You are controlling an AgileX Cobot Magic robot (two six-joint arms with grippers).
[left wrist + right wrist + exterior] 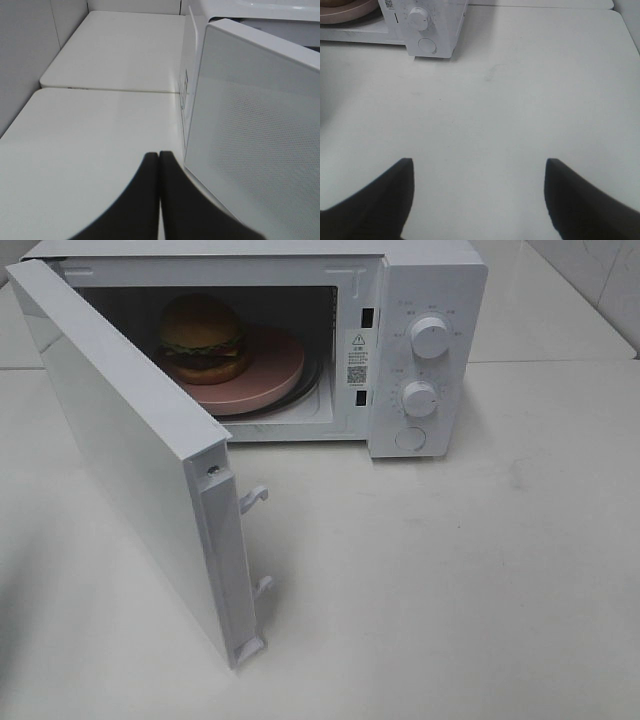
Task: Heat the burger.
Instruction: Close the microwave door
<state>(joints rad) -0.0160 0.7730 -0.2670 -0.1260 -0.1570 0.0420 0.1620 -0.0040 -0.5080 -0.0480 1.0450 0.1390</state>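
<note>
The left claw (pixel 159 161) was pressed together beside the open microwave door (pixel 255 125). The right claw (pixel 479 167) gaped wide over open worktop (pixel 520 100). The burger (pixel 203 335) sat on the pink plate (pixel 272 375) inside the microwave (pixel 430 295), upper left.

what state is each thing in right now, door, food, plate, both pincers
white microwave oven door: swung wide open
golden-bun burger with lettuce and patty: on the plate, inside the oven
round pink plate: inside the oven, under the burger
left pincer: shut, empty
right pincer: open, empty
</note>
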